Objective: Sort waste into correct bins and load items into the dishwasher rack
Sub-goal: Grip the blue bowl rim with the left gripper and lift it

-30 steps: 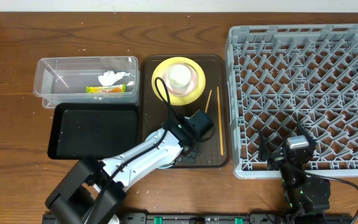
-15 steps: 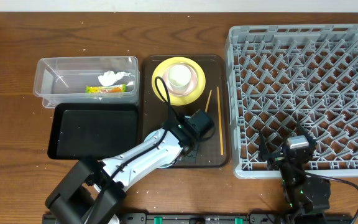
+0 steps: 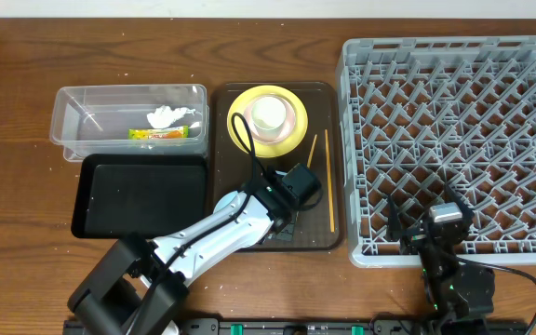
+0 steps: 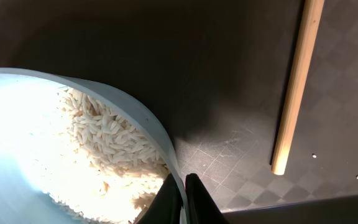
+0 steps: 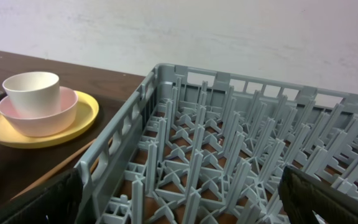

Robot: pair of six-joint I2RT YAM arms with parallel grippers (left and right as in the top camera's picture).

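The left gripper is clamped on the rim of the light blue bowl, one finger inside the wall and one outside, probably so the bowl can be lifted and its rice tipped into a bin. The bowl sits on the brown tray, near a chopstick. The right gripper hangs at the near edge of the rack, fingers wide apart and holding nothing, clear of the left arm's work

Probably a robotics lab set up as a mock dish station: a bare white wall behind the wooden table, a grey dishwasher rack on the table, cabled robot arms at the table's front edge
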